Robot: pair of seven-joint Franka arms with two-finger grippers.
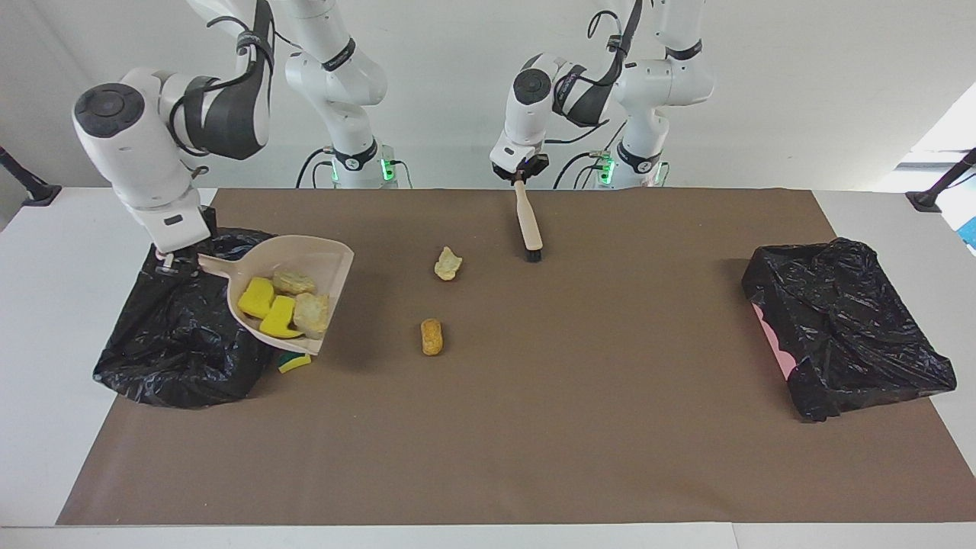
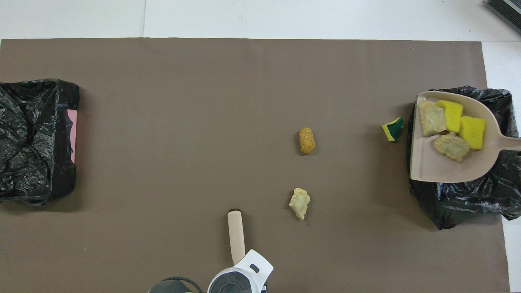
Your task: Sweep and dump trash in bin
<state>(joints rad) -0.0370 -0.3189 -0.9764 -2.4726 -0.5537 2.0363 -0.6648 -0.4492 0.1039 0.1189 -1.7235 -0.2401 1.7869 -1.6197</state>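
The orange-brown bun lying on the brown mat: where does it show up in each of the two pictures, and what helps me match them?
Facing view: the orange-brown bun lies a little off centre, toward the dustpan.
Overhead view: the same bun sits near the middle, again on the dustpan's side.
Shared landmark: the pale beige lump lies beside the bun, nearer to the robots, in both views.

White table (image 1: 69,320), largely covered by a brown paper sheet (image 1: 579,396). Plain white wall (image 1: 801,84) at the robots' end. Black clamp stands (image 1: 942,187) at both table corners. Bright daylight toward the left arm's end.
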